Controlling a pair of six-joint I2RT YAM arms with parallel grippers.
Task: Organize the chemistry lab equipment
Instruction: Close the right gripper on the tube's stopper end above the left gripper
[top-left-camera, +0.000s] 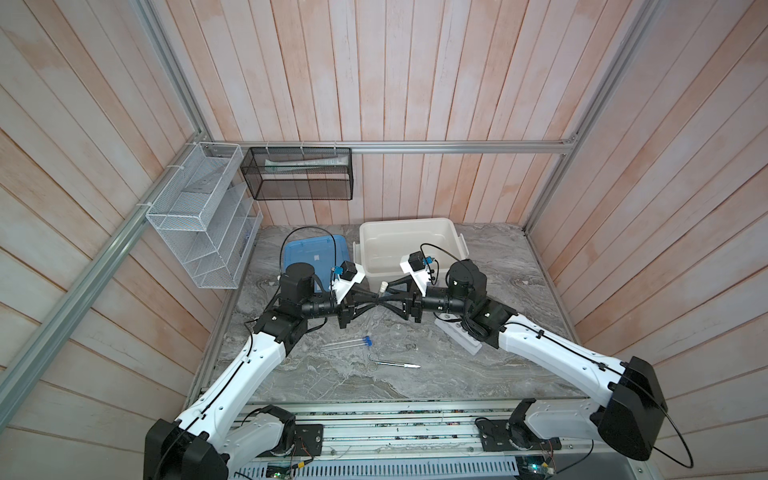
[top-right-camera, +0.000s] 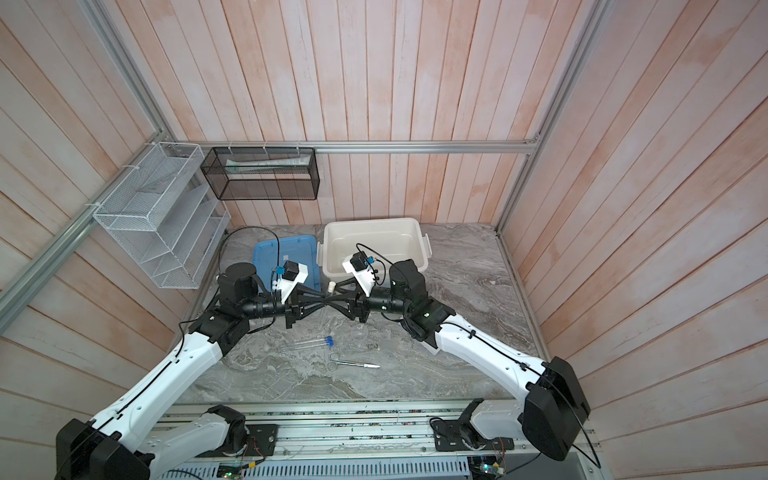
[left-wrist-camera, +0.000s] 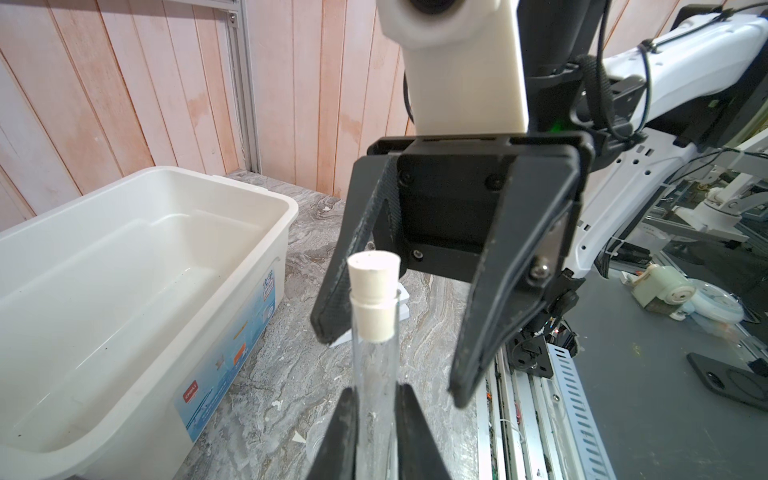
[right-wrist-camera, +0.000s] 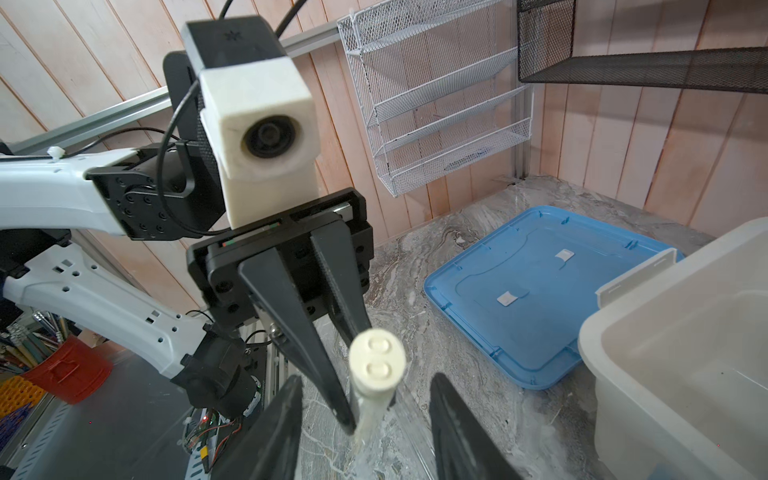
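My left gripper is shut on a clear tube with a white cap, holding it upright above the table's middle; its cap shows in both top views. My right gripper faces it, open, with one finger on each side of the tube's upper part and a gap on both sides. Two blue-capped tubes, steel scissors and a silver pen-like tool lie on the marble nearer the front. The white six-hole rack lies partly under my right arm. A clear dish is faintly visible.
A white bin stands at the back, with a blue lid lying flat to its left. A white wire rack and a black mesh rack hang on the walls at the back left.
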